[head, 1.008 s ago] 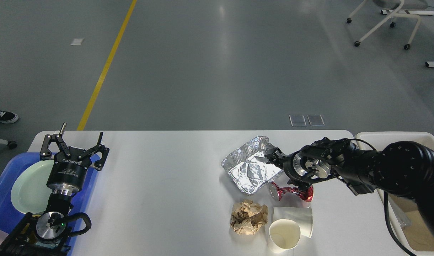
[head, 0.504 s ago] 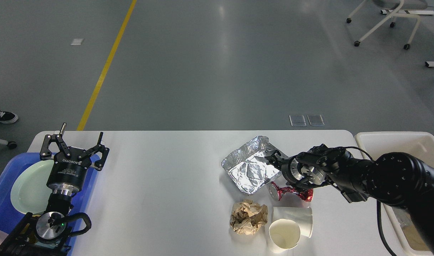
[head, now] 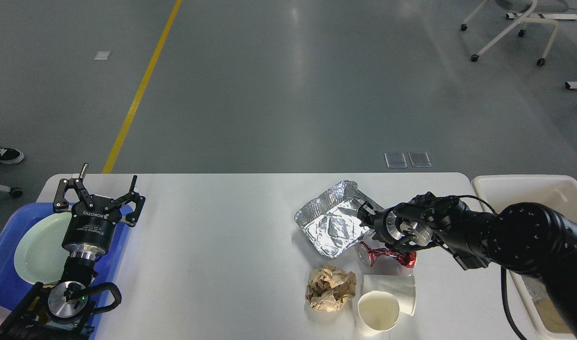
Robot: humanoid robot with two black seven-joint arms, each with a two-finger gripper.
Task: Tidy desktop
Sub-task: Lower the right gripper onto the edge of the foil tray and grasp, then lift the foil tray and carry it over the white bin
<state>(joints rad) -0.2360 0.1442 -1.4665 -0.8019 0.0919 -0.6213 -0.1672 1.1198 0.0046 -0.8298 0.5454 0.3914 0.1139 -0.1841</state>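
Right arm pose: reaching in from the right edge, reaching steeply down to the table (head: 222,236), forearm pointing left, silver wrist flange facing the camera.
Right end effector (head: 366,213): sitting at the near right rim of the crumpled foil tray (head: 333,224); it is dark and seen nearly end-on, so I cannot tell how far the fingers are parted or whether they are gripping the foil.
Left arm pose: extending from the bottom left corner, lying nearly level, wrist pointing away from the robot.
Left end effector (head: 107,189): fingers spreading wide apart, holding nothing, hovering over the far right edge of the blue tray (head: 0,264).
Pale green plate (head: 38,245): lying in the blue tray, just left of and below the left end effector.
Crushed red can (head: 386,256): lying on its side just below the right wrist.
Crumpled brown paper (head: 331,288): resting nearer the robot than the right end effector, slightly to its left.
Paper cups (head: 385,302): two white ones, just right of the brown paper, one upright and one on its side behind it.
Cream bin (head: 520,189): standing beyond the table's right end, behind the right arm.
Table: spreading white beneath both end effectors, carrying all the litter.
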